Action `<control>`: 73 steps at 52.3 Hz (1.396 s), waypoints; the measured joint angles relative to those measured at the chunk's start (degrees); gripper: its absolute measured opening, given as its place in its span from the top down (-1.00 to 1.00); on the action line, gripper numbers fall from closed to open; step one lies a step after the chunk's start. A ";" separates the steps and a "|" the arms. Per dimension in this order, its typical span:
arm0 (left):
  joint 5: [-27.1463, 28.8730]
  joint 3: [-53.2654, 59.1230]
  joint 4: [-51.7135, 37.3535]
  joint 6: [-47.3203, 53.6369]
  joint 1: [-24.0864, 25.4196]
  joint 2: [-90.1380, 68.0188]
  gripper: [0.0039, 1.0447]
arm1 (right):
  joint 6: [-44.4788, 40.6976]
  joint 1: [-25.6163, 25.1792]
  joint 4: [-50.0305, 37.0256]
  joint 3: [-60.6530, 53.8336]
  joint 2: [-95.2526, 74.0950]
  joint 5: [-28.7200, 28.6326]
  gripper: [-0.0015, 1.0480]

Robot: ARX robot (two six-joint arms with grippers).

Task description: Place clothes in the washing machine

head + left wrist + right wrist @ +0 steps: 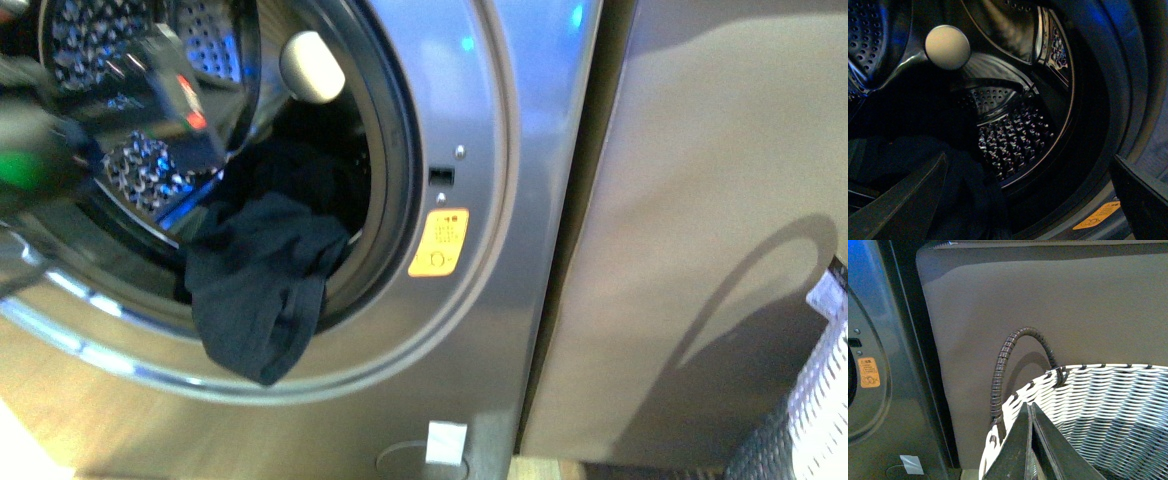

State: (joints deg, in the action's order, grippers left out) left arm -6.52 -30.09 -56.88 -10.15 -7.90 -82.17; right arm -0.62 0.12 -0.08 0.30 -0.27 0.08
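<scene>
The silver-grey washing machine (480, 150) fills the front view, porthole open. The dark clothes (262, 280) hang half out over the porthole's lower rim, the rest inside the drum. My left gripper (185, 100), blurred, is inside the opening, above the clothes. In the left wrist view my left gripper (1023, 210) is open and empty, facing the perforated drum (1013, 145), with the clothes (923, 165) dark below it. My right gripper (1030, 440) is shut and empty above a white woven basket (1098, 405); it is out of the front view.
A white round knob (312, 65) sits at the top of the porthole and shows in the left wrist view (947, 46). An orange sticker (440, 242) is right of the porthole. The beige-grey sofa side (700, 220) stands right of the washer. The basket (815, 400) has a dark handle (1003, 365).
</scene>
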 joint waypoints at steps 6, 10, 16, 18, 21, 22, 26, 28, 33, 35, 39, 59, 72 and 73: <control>-0.09 0.00 2.97 0.48 0.00 4.17 -0.88 | 0.00 0.00 0.00 0.00 0.02 0.00 0.95; -0.15 0.00 4.94 0.94 -0.04 7.04 -0.88 | 0.00 0.00 0.00 0.00 0.02 0.00 0.95; -0.66 -0.04 8.70 1.60 -0.46 11.58 -0.88 | 0.00 0.00 0.00 0.00 0.02 0.00 0.95; -0.63 -0.15 10.84 2.27 -0.87 13.64 -0.88 | 0.00 0.00 0.00 0.00 0.02 0.00 0.95; -0.59 -0.50 14.40 3.23 -1.62 16.66 -0.88 | 0.00 0.00 0.00 0.00 0.02 0.00 0.95; -0.59 -0.63 15.43 3.74 -1.84 17.44 -0.88 | 0.00 0.00 0.00 0.00 0.02 0.00 0.95; -0.44 -2.08 21.92 5.60 -3.15 21.59 -0.88 | 0.00 0.00 0.00 0.00 0.02 0.02 0.95; -0.42 -2.80 25.00 5.90 -3.58 23.39 -0.88 | 0.00 0.00 0.00 0.00 0.02 0.00 0.95; -0.46 -4.28 32.17 5.88 -4.46 27.58 -0.88 | 0.00 0.00 0.00 0.00 0.02 0.00 0.95; -0.15 -4.39 33.29 6.36 -5.07 29.11 -0.88 | 0.00 0.00 0.00 0.00 0.02 0.00 0.95; 0.57 -4.76 35.95 6.95 -5.84 31.32 -0.88 | 0.00 0.00 0.00 0.00 0.02 0.00 0.95; 21.42 3.67 49.72 9.38 -7.45 48.83 -0.02 | 0.00 0.00 0.00 0.00 0.02 0.00 0.95; 15.06 15.41 46.69 9.66 -0.98 56.54 0.96 | 0.00 0.00 0.00 0.00 0.02 0.00 0.95; 14.75 15.93 46.56 9.73 -0.63 56.98 0.95 | 0.02 0.00 0.00 0.00 0.02 0.00 0.95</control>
State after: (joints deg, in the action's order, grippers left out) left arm 8.23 -14.15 -10.33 -0.43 -8.54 -25.19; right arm -0.60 0.12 -0.08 0.30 -0.25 0.08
